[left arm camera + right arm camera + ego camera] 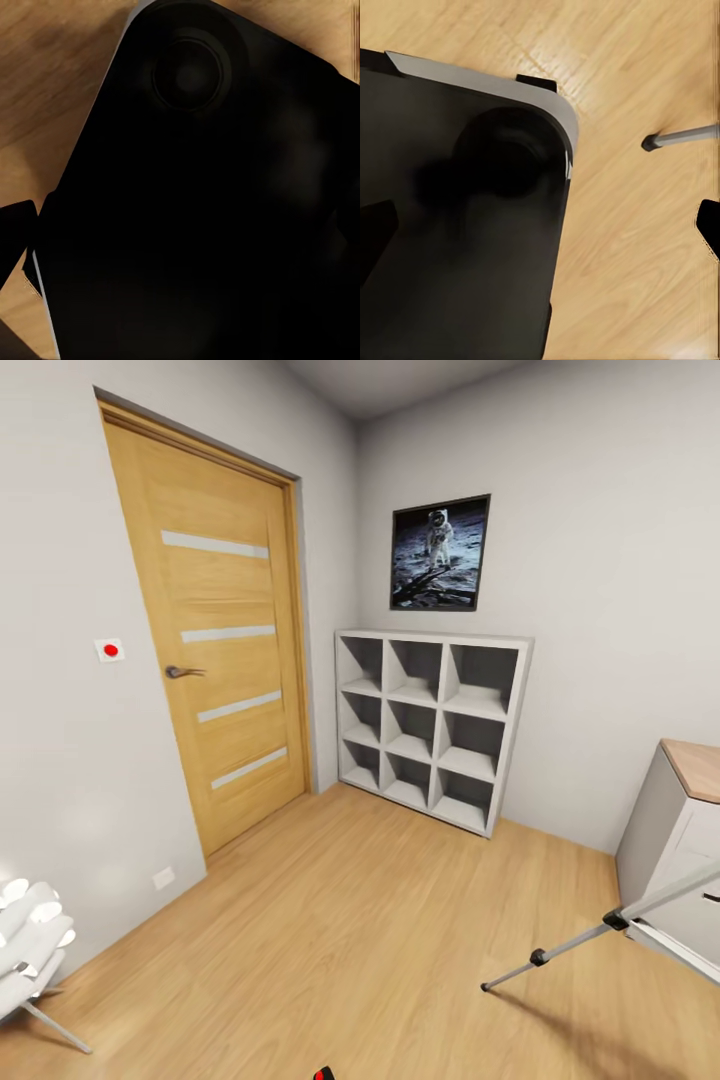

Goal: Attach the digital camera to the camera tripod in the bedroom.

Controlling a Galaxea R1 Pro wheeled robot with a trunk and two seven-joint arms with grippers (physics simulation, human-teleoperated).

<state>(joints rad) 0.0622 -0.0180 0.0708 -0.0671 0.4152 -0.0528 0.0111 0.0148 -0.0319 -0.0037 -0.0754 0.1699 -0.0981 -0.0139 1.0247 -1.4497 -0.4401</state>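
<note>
Low at the right of the head view the camera tripod (575, 943) reaches in: thin silver legs, black joints, one black foot on the wood plank floor. One tripod foot and leg (675, 136) also lie on the floor in the right wrist view. My right gripper (541, 229) is open, its dark fingertips (709, 225) far apart over my black base and the floor, holding nothing. My left gripper (180, 232) hangs over the black base too, one fingertip (15, 232) at the picture's edge. A tiny black-and-red bit (323, 1074) pokes up at the head view's lower edge; I cannot tell what it is.
A white cube shelf (432, 725) stands against the far wall under an astronaut poster (440, 553). A wood door (225, 650) is on the left wall, a white chair (30, 950) low left, a wood-topped grey desk (665, 830) at the right. Open floor (350, 920) lies between.
</note>
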